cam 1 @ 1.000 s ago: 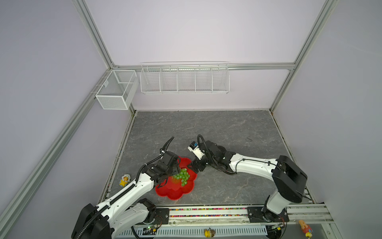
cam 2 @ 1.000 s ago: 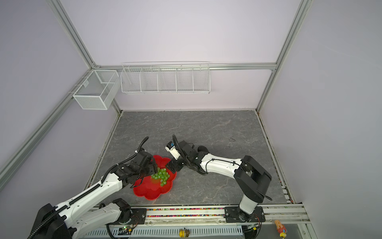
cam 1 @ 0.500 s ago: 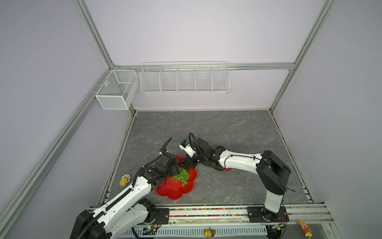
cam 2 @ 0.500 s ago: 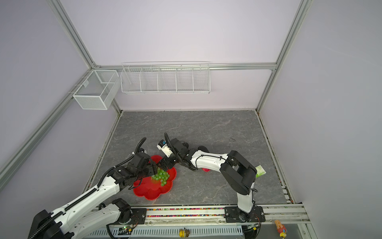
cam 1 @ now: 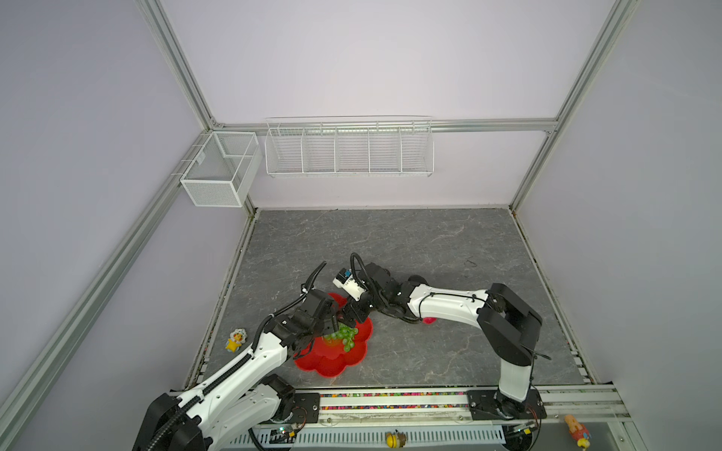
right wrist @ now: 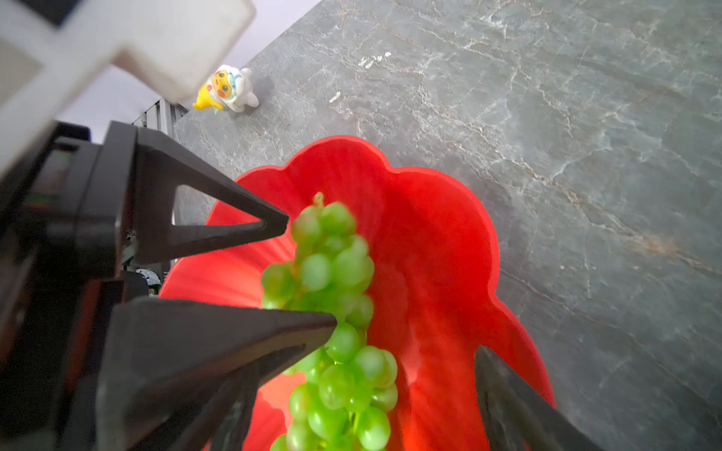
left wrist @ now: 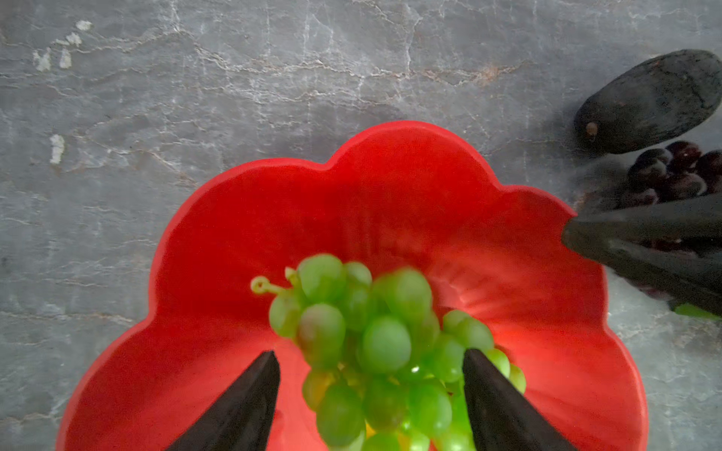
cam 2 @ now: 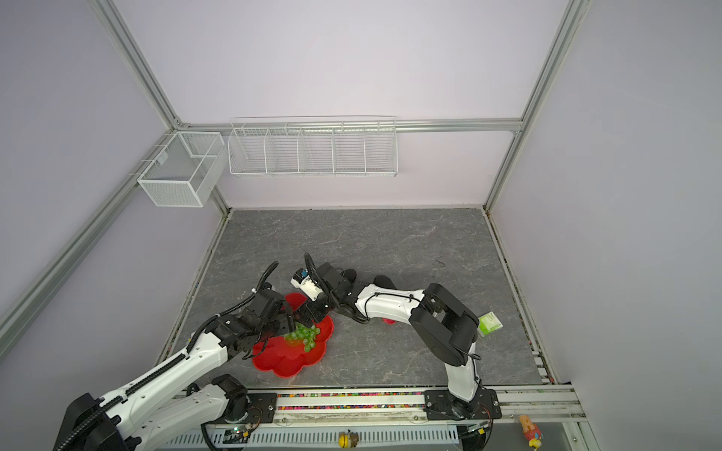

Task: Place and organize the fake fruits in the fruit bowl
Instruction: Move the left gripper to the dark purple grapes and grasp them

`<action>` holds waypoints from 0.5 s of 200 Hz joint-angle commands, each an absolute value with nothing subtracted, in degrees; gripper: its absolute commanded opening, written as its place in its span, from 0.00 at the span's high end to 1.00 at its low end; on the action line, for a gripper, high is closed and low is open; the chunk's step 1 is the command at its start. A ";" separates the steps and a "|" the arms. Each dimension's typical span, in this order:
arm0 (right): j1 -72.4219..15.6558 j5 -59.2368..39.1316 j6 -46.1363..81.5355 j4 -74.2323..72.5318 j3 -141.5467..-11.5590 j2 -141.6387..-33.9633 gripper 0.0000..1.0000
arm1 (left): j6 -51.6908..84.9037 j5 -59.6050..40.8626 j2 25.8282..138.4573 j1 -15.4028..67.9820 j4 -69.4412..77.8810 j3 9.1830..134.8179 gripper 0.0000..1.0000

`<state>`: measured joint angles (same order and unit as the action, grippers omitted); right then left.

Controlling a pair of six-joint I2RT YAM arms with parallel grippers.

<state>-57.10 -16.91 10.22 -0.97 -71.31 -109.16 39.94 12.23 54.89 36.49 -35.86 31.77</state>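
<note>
Step in hand: setting down the green grape bunch (left wrist: pixel 385 339) in the fruit bowl (left wrist: pixel 390 175), as I judge it. It is the only fruit in there.
Left gripper (left wrist: pixel 370 353): over the bowl, jaws well apart on either side of the bunch. One finger stands clear of it and the other is at its edge, so nothing is gripped.
Right gripper (cam 1: pixel 353 314): at the bowl's rim, jaws apart, nothing seen held.
Green grape bunch: lies across the bowl's middle. Pale, glossy berries on a thin stalk, slightly blurred.
Fruit bowl: bright red with a scalloped rim, on the grey worktop (left wrist: pixel 234 78).
Outside the bowl: an avocado (left wrist: pixel 644 101) and the dark purple grape bunch (left wrist: pixel 676 168) just beside the rim. The small red-pink fruit (cam 1: pixel 429 320) is partly hidden under the right arm.
Next move: probably lift the left jaws straight up, clear of the berries, then fetch the purple bunch.
</note>
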 commanded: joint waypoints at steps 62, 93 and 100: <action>-56.07 -9.87 9.87 0.90 -67.39 -100.23 0.12 | 36.82 17.26 51.37 36.69 -38.42 36.90 0.24; -50.95 -6.79 11.80 1.71 -57.85 -88.34 0.12 | 34.82 11.74 55.68 36.89 -35.18 43.25 0.27; -49.98 -6.00 12.12 2.46 -56.01 -86.03 0.12 | 34.60 10.11 58.00 37.36 -33.39 44.42 0.27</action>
